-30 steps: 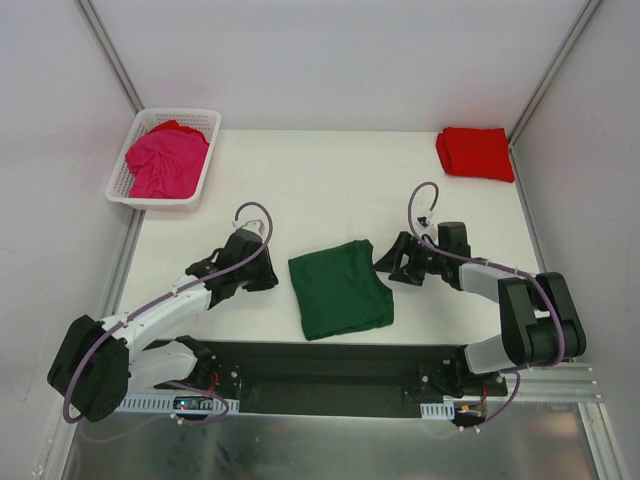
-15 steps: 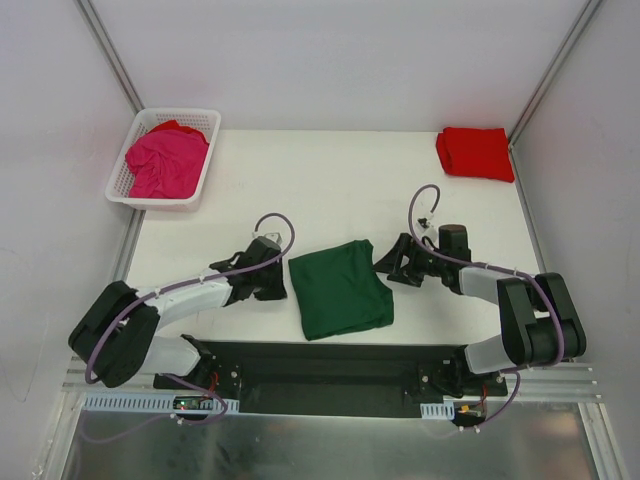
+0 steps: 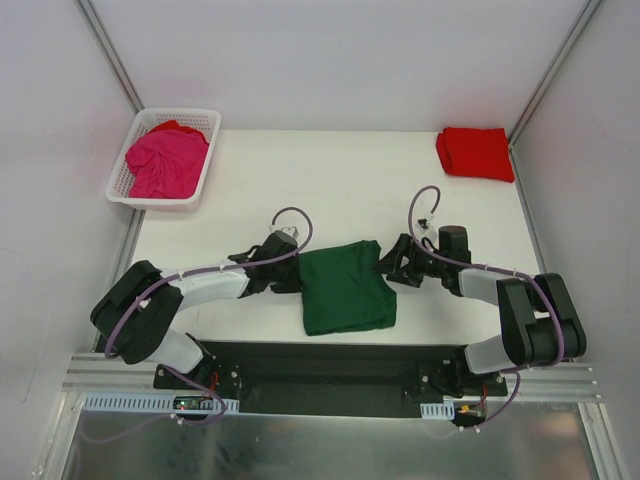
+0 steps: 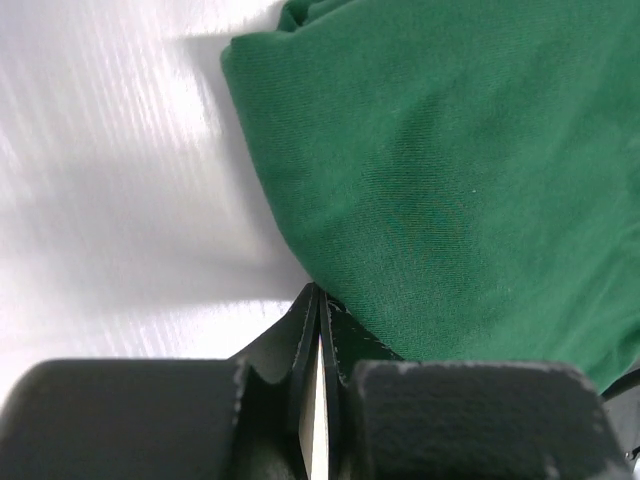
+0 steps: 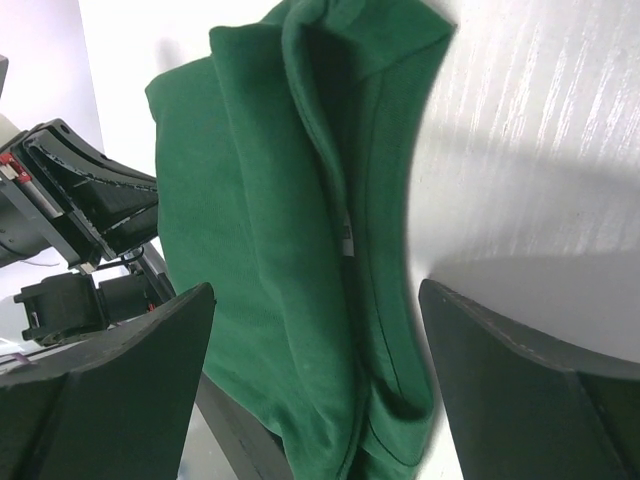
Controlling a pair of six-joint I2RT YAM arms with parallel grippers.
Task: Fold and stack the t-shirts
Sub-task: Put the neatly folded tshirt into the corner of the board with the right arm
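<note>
The dark green t-shirt (image 3: 345, 290) lies folded near the table's front edge. My left gripper (image 3: 297, 281) is shut, its tips (image 4: 318, 292) pressed against the green t-shirt's (image 4: 450, 180) left edge with no cloth between them. My right gripper (image 3: 384, 261) stands open at the shirt's upper right corner. In the right wrist view its fingers (image 5: 120, 370) straddle the layered edge of the green t-shirt (image 5: 290, 260). The red t-shirt (image 3: 476, 152) lies folded at the back right corner. The pink t-shirt (image 3: 165, 160) is bunched in the basket.
The white lattice basket (image 3: 207, 118) stands at the back left corner. White walls close in the table on three sides. A black base plate (image 3: 330, 365) runs along the near edge between the arm mounts.
My left arm has swung right from beside the shirt to its left edge, and its gripper has shut. The green shirt has shifted slightly right. The right arm has barely moved.
</note>
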